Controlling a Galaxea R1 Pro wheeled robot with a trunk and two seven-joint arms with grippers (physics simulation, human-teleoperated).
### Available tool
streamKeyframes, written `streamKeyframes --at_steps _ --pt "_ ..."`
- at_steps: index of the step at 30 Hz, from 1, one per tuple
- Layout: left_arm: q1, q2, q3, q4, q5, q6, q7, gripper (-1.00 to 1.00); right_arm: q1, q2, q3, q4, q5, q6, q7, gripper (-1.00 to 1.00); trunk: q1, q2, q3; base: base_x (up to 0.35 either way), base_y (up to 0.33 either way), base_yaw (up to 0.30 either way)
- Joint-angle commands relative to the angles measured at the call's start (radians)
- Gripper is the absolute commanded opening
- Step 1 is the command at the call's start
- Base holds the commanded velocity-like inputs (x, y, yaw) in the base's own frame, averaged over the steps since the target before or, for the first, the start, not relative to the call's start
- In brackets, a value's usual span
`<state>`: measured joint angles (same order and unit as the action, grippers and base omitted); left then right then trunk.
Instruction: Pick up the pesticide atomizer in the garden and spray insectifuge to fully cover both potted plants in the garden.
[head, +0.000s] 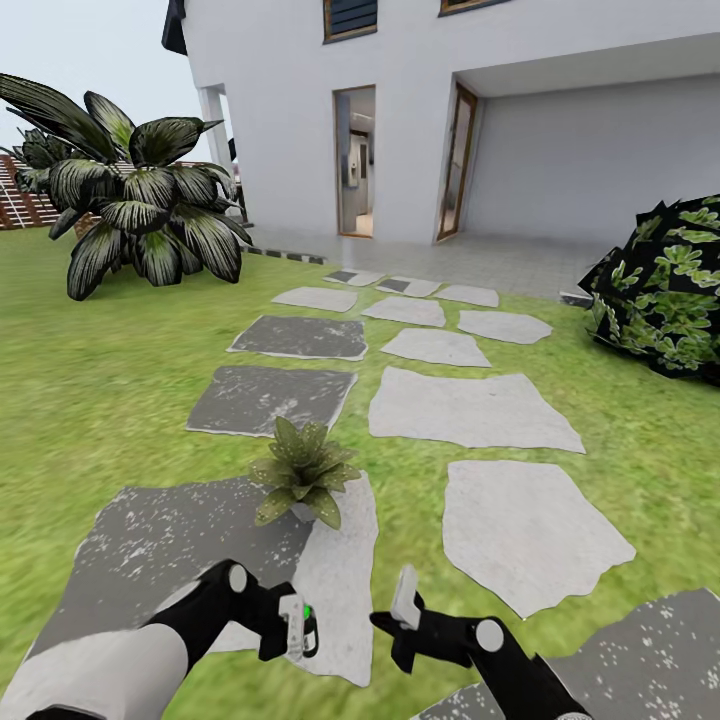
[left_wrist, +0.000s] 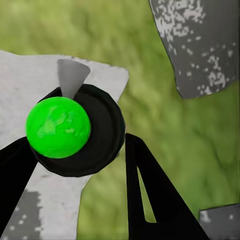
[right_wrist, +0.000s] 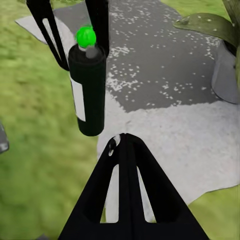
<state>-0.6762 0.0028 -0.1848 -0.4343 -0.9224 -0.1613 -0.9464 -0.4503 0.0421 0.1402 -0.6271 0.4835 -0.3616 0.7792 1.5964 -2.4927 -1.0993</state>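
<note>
- The pick-up looks done: my left fingers (head: 297, 628) are clamped on the atomizer (right_wrist: 88, 89), a dark bottle with a pale label, held just above the stone (head: 180, 545) and the grass.
- Its nozzle top renders bright green (left_wrist: 58, 127) here, with a small grey spout beside it.
- My right fingers (head: 404, 602) are pressed together with nothing between them, close beside the bottle.
- One plant (head: 303, 473) sits straight ahead on the stone's far edge, its grey pot (right_wrist: 226, 70) mostly hidden by leaves.
- I judge the step in hand to be spraying this plant: next I must aim the spout at the leaves and sweep so all get covered.
- I cannot tell how much liquid the bottle holds.
- The second plant must be found afterwards.
</note>
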Motion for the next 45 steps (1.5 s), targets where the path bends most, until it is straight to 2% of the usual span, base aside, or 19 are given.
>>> streamKeyframes --at_steps 1,4,10,14,16,27,38,45 --pt "0.0 0.0 -0.016 -0.002 -0.007 -0.009 0.0 -1.0 -0.001 0.001 -0.001 -0.002 0.009 -0.005 0.0 -1.0 0.0 0.0 -0.001 0.0 0.0 0.0" --pt "0.0 -0.004 -0.036 -0.01 -0.008 -0.002 0.0 -1.0 -0.002 0.002 -0.001 -0.003 0.009 -0.005 0.0 -1.0 0.0 0.0 -0.001 0.0 0.0 0.0" --pt "-0.003 -0.02 -0.042 -0.018 -0.011 0.002 -0.002 -1.0 -0.002 0.014 -0.001 -0.003 0.009 -0.005 0.0 -1.0 0.0 0.0 -0.001 0.0 0.0 0.0" --pt "-0.003 -0.038 -0.046 -0.02 -0.054 0.004 -0.003 -1.0 -0.002 0.015 -0.001 -0.003 0.009 -0.005 0.0 -1.0 0.0 0.0 -0.001 0.0 0.0 0.0" --pt "-0.003 -0.046 -0.047 -0.02 -0.06 0.005 -0.003 -1.0 -0.002 0.015 -0.001 -0.003 0.009 -0.005 0.0 -1.0 0.0 0.0 -0.001 0.0 0.0 0.0" --pt "-0.006 -0.106 -0.047 -0.02 -0.064 0.022 0.002 -1.0 -0.002 0.015 -0.001 -0.003 0.009 -0.005 0.0 -1.0 0.0 0.0 -0.001 0.0 0.0 0.0" --pt "-0.006 -0.138 -0.047 -0.02 -0.061 0.02 0.001 -1.0 -0.002 0.015 -0.001 -0.002 0.009 -0.005 0.0 -1.0 0.0 0.0 -0.001 0.0 0.0 0.0" --pt "-0.005 -0.149 -0.046 -0.02 -0.059 0.019 0.001 -1.0 -0.002 0.015 -0.001 -0.002 0.009 -0.005 0.0 -1.0 0.0 0.0 -0.001 0.0 0.0 0.0"
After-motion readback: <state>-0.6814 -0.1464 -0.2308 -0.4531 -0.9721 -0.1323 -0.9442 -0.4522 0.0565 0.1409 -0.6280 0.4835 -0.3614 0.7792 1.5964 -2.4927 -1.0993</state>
